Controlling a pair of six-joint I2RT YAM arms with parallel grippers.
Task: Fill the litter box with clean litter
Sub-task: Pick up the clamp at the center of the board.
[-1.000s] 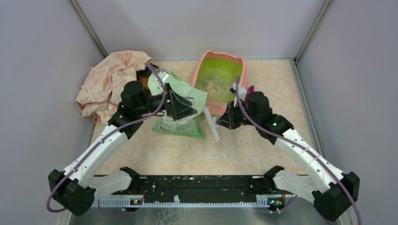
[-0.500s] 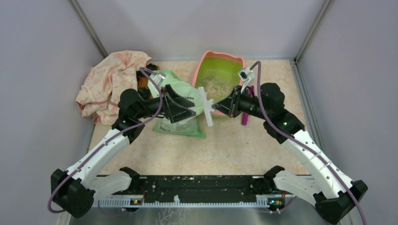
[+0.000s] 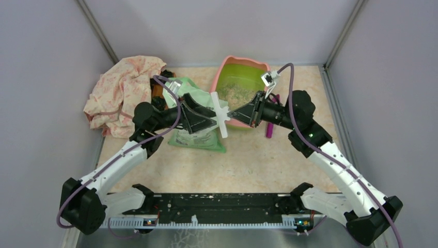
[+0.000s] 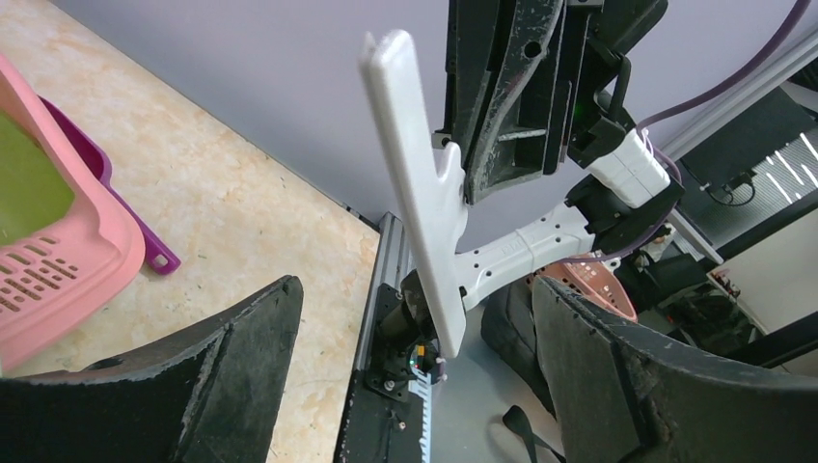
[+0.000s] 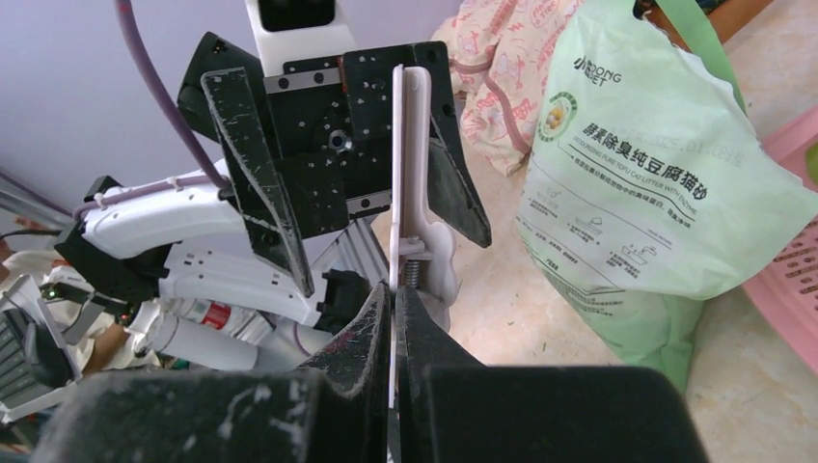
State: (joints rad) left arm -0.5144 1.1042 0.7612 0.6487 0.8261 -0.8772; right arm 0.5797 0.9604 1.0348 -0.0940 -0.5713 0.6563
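Observation:
The litter box (image 3: 226,61) stands at the back centre, with a pink rim and a lime-green inside. A thin patch of clean litter (image 3: 238,91) lies in it. Its slotted pink ledge shows in the left wrist view (image 4: 58,260). My right gripper (image 3: 236,113) is shut on a long white clip (image 3: 221,113) and holds it in the air, left of the box. The right wrist view shows my right gripper (image 5: 394,289) pinching the clip (image 5: 415,174). My left gripper (image 3: 206,118) is open and faces the clip (image 4: 420,212), which stands in line with its open fingers (image 5: 260,164).
A light green printed bag (image 3: 199,137) lies under my left gripper, and also shows in the right wrist view (image 5: 637,193). A magenta scoop (image 3: 269,129) lies right of the box. A crumpled pink cloth (image 3: 121,88) is at the back left. Grey walls close three sides.
My right gripper has lifted the white clip and carried it left, up to the left gripper's open fingers. That uncovered the scoop. The left arm shifted slightly.

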